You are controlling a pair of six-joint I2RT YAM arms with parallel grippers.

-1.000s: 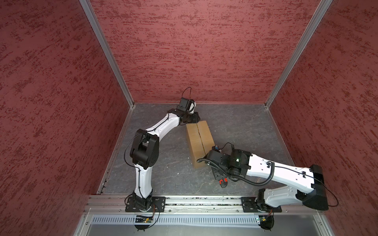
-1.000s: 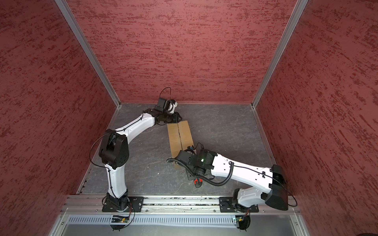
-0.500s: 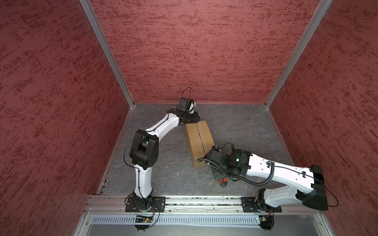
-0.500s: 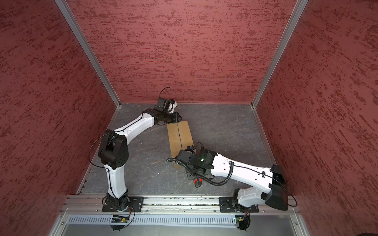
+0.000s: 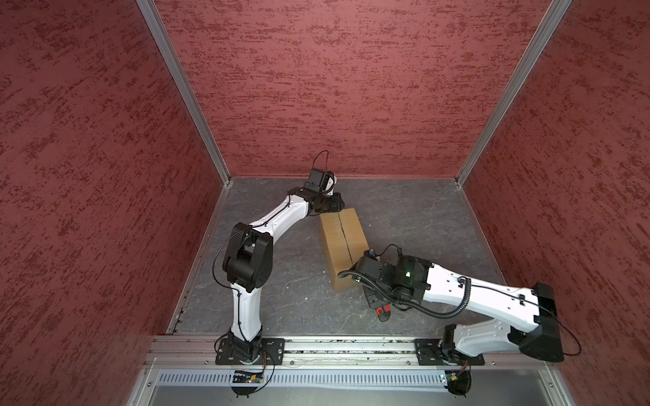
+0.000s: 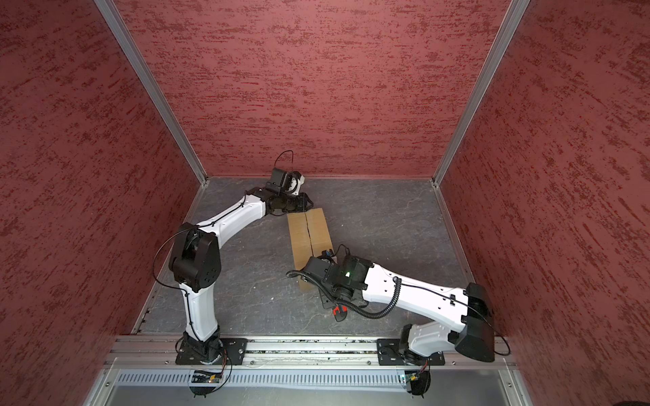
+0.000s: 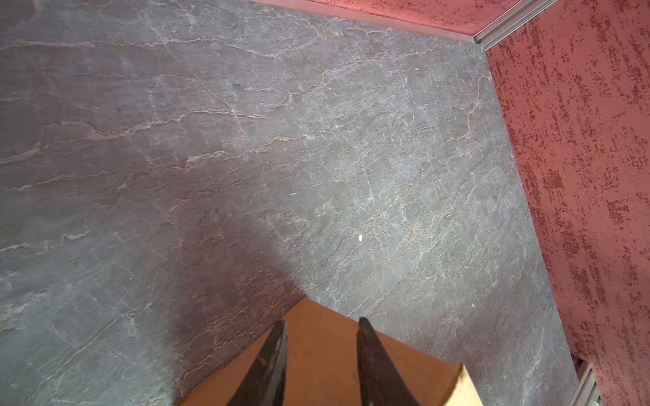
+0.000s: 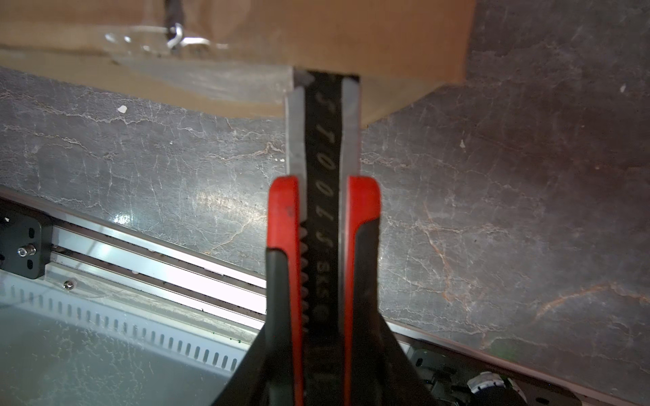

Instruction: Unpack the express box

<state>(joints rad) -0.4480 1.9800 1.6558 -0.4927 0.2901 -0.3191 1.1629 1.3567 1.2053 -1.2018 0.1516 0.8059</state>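
Note:
The express box (image 5: 343, 239) (image 6: 309, 235) is a plain brown carton lying on the grey floor, flaps down along a centre seam. My left gripper (image 5: 337, 204) (image 6: 305, 204) sits on its far corner. In the left wrist view that gripper (image 7: 320, 321) has its fingers slightly apart over the box top (image 7: 415, 365), with nothing between them. My right gripper (image 5: 374, 298) (image 6: 330, 302) (image 8: 322, 267) is shut on a red-and-black utility knife (image 8: 322, 140). The knife's tip is at the box's near end (image 8: 316, 35), where clear tape (image 8: 197, 81) covers the seam.
Red textured walls (image 5: 351, 88) close in the floor on three sides. A metal rail (image 5: 334, 346) carrying both arm bases runs along the front edge. The floor (image 5: 422, 211) to the right of the box is bare grey stone.

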